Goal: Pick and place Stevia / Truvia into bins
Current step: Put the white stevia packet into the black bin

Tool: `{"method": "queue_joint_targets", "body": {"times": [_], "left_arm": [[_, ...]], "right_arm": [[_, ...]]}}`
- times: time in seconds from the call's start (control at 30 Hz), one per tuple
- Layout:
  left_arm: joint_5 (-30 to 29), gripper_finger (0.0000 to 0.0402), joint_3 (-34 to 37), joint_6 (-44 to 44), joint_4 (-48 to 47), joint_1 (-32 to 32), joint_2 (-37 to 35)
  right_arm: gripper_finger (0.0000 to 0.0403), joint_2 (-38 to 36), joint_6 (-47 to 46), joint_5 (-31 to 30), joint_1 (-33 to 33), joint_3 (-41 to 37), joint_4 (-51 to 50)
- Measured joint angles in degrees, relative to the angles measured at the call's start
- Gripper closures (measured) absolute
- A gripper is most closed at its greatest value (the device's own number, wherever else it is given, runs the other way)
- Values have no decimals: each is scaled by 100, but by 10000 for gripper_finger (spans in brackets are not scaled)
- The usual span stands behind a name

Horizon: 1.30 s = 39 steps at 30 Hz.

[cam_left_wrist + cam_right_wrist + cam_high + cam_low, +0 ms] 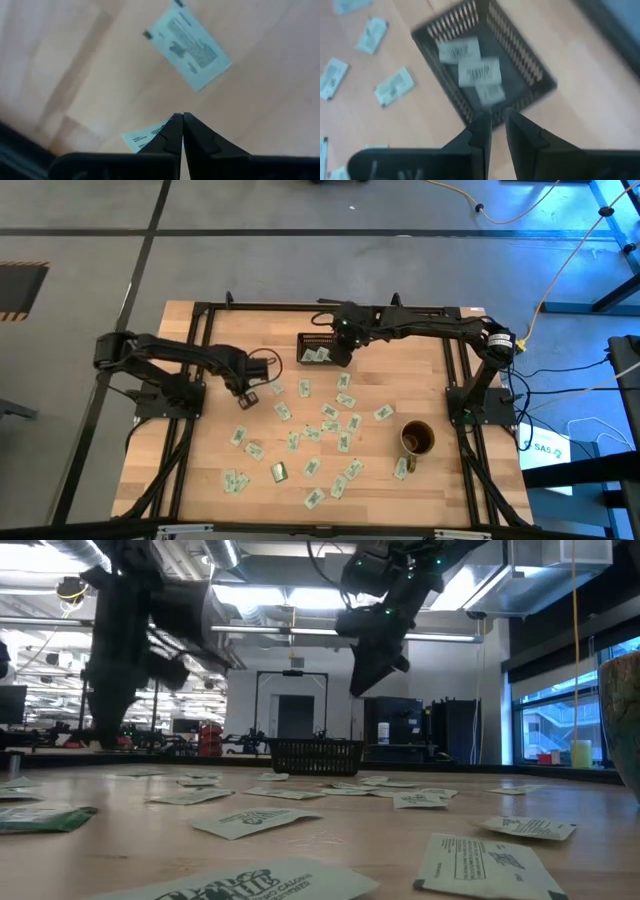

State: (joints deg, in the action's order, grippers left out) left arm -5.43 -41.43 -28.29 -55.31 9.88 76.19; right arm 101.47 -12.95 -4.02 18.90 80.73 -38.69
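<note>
On the wooden table (pixel 200 480), roughly twenty pale green-and-white paper sweetener packets (pixel 330 412) lie scattered. The left gripper (pixel 182 120), fingers pinched shut, moves empty above the packets; opening comes next. Farther off, the right gripper (pixel 498 116), fingers narrow, seemingly empty, hangs above one black slatted tray (pixel 530 65) holding three packets.

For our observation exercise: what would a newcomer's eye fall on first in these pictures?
First, the pale green and white packets scattered over the middle of the wooden table. Next, the black bin at the far edge, holding three packets, with the right gripper poised above its rim. A brownish-gold mug stands on the right side.
</note>
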Motion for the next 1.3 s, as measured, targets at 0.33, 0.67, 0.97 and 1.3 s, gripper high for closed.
{"method": "queue_joint_targets", "body": {"times": [0.33,0.67,0.97,1.3], "left_arm": [[915,396,-519,618,2328,810,-610],[1700,397,-864,1562,4591,1333,135],[1700,396,-1182,2103,5385,1430,1482],[1278,382,-1492,2082,5390,1504,2253]], "right_arm": [[343,-872,-198,128,-7,-733,-410],[343,-2003,-833,125,-216,-1864,623],[343,-2050,-956,119,-352,-2020,793],[343,-2052,-977,124,-352,-2020,759]]}}
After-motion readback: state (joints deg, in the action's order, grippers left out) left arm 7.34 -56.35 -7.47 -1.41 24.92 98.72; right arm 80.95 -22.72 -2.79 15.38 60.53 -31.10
